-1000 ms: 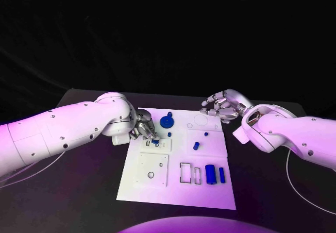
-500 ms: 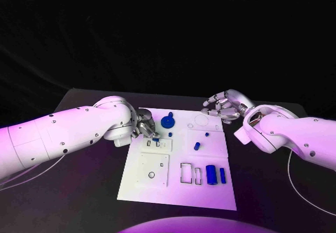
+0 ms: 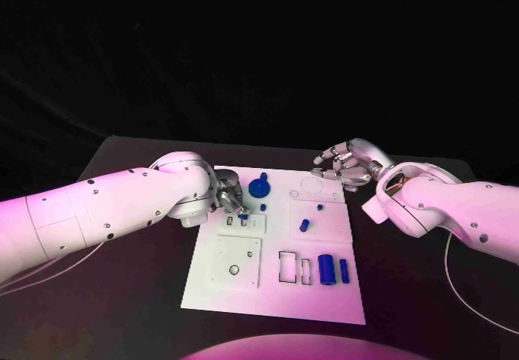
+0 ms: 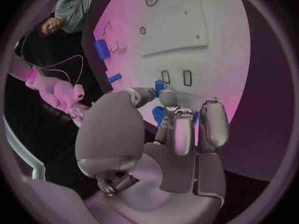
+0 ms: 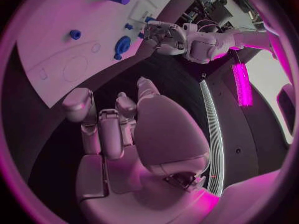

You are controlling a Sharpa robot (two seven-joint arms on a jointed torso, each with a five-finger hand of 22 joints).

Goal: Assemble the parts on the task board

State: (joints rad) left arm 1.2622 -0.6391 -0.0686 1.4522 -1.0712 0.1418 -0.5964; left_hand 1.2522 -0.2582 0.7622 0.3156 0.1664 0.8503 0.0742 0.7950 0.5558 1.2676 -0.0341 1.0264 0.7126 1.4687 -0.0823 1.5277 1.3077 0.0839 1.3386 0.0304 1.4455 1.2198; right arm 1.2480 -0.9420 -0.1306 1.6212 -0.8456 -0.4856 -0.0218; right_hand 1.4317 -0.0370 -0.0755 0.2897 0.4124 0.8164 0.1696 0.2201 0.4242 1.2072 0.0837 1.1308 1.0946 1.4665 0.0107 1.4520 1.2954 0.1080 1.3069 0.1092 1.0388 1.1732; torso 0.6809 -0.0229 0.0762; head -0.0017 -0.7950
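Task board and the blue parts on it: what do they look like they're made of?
The task board looks like matte white plastic or painted sheet: flat, even, without glare. The blue parts look like smooth moulded or printed plastic: uniform colour with a soft sheen. Neither can be confirmed from these views.

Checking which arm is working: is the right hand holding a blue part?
No: in the head view the right hand hovers past the task board's far corner with nothing in its fingers.

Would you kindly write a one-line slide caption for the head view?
Left hand holds a small blue part over the white task board; right hand hovers at its far corner.
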